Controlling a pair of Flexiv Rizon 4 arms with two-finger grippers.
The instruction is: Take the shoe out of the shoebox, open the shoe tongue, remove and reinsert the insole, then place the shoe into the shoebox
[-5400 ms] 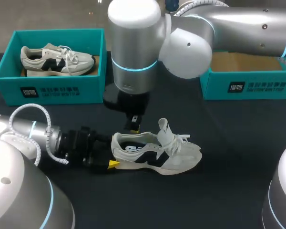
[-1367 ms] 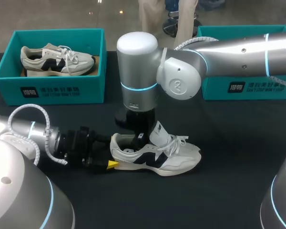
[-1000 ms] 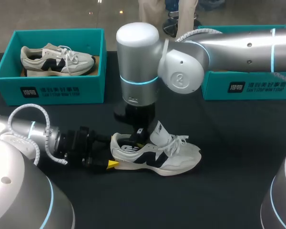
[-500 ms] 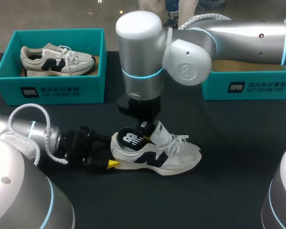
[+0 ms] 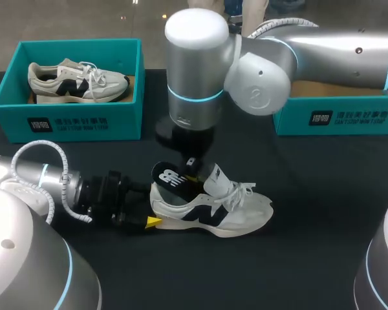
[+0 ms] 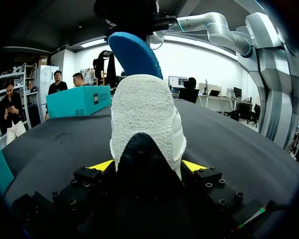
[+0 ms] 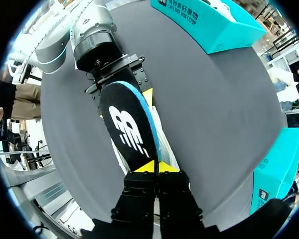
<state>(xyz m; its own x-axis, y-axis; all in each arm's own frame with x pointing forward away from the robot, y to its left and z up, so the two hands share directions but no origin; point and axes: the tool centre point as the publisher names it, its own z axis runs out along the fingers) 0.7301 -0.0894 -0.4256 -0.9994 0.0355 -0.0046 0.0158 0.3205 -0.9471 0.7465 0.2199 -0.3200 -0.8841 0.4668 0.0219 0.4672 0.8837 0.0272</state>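
Observation:
A white and black sneaker lies on its sole on the black table, toe to the right. My left gripper is shut on its heel, one yellow tip on each side. My right gripper hangs over the shoe's opening, shut on a side edge of the black insole. The insole is tilted up out of the shoe, and its blue underside rises behind the heel. The tongue stands pulled up and forward.
A teal shoebox at the back left holds a second sneaker. Another teal shoebox stands at the back right, behind my right arm. Bare black table lies in front of the shoe and to its right.
My right gripper has risen with the insole, drawing it up out of the shoe, its heel end lifting to the left. The left gripper and shoe have stayed put.

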